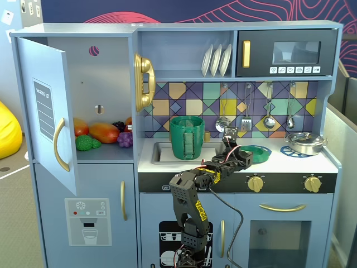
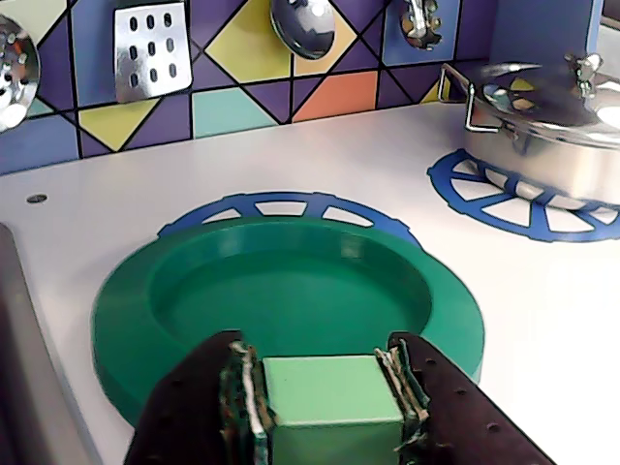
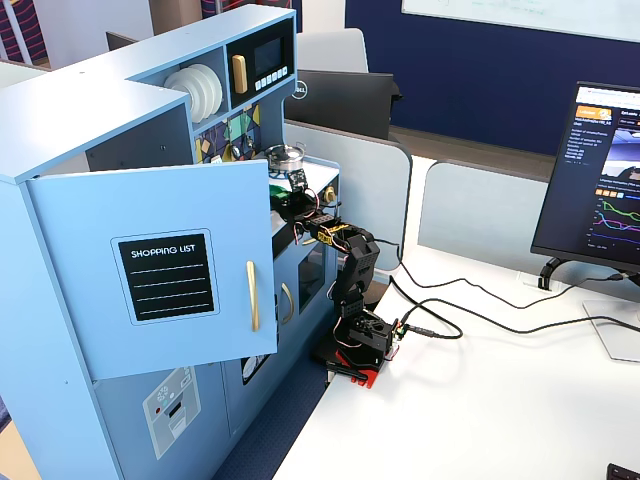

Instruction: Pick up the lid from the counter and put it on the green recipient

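Blue toy kitchen [image 1: 234, 223], white desk [image 3: 500, 400]

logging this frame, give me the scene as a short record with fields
lid: flat on the counter, over a blue burner ring, right of the sink in the wrist view
lid handle: green block between the two fingers, which touch its sides
gripper: shut on the lid's handle, lid not lifted
pot: upright in the sink, open, no lid on it
silver pan: on the right burner, its own lid on
task state: lid gripped, not yet on the pot
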